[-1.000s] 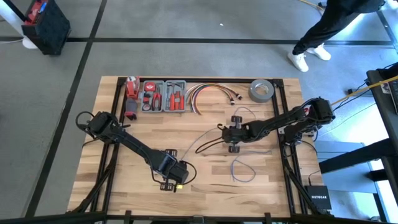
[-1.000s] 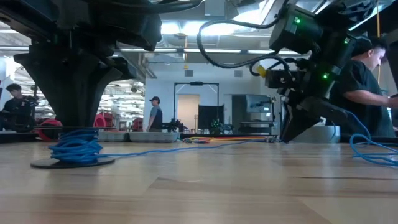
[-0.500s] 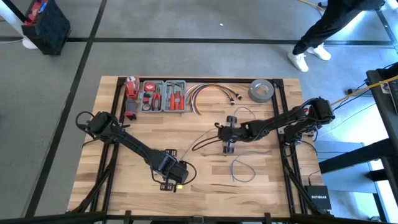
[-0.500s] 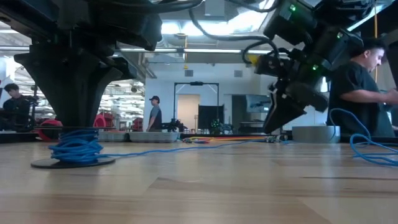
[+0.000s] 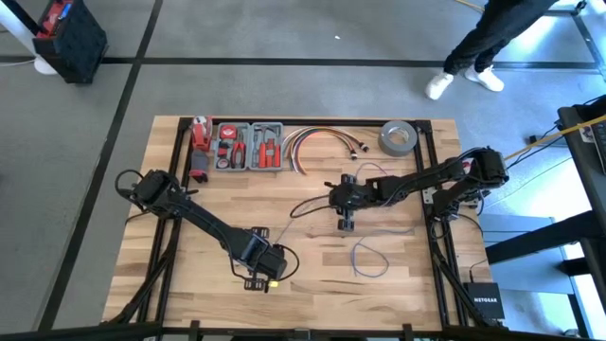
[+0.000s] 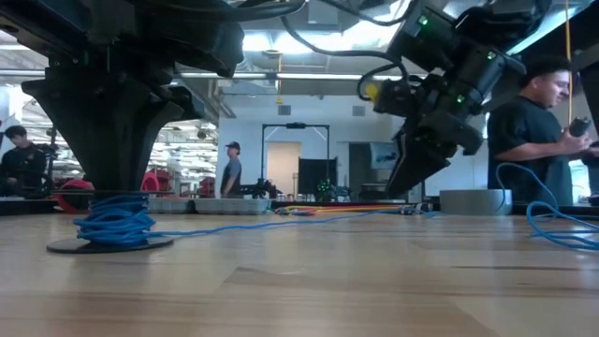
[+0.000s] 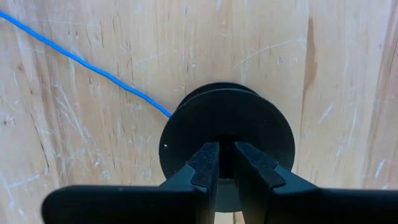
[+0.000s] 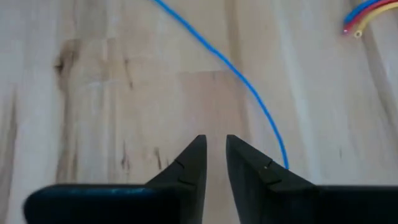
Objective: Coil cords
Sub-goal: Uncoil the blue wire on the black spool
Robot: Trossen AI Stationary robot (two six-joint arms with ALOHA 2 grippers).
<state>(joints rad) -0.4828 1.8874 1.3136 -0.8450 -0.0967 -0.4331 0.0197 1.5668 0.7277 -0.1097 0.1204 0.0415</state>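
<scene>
A thin blue wire (image 5: 312, 201) lies in loose loops over the table's right half (image 5: 371, 258) and runs to a small coil (image 6: 112, 223) wound on a round black disc (image 7: 227, 134) near the front edge. My left gripper (image 7: 222, 155) points straight down over the disc's middle, its fingers closed to a narrow gap. My right gripper (image 8: 213, 146) hangs above mid-table (image 5: 331, 197), slanting down, its fingers close together with nothing between them. The wire (image 8: 249, 87) passes one finger's outer side and vanishes behind it. My left gripper comes from above, pointing down, with both fingers (image 7: 205, 165) on the middle of the black disc (image 7: 186, 124). The fingers themselves hide what they pinch there. The disc lies flat on the table with the blue coil on it. My right gripper: I cannot tell whether the wire touches its finger.
Along the far edge sit a tool tray (image 5: 248, 147), a bundle of red, yellow and white cables (image 5: 317, 142) and a grey tape roll (image 5: 399, 138). A person (image 6: 538, 140) stands beyond the table's far right corner.
My right gripper has moved toward the table's left, risen a little and tipped. The stretch of blue wire leading from it to the left has swung toward the far edge. The left gripper and the coil have kept still.
</scene>
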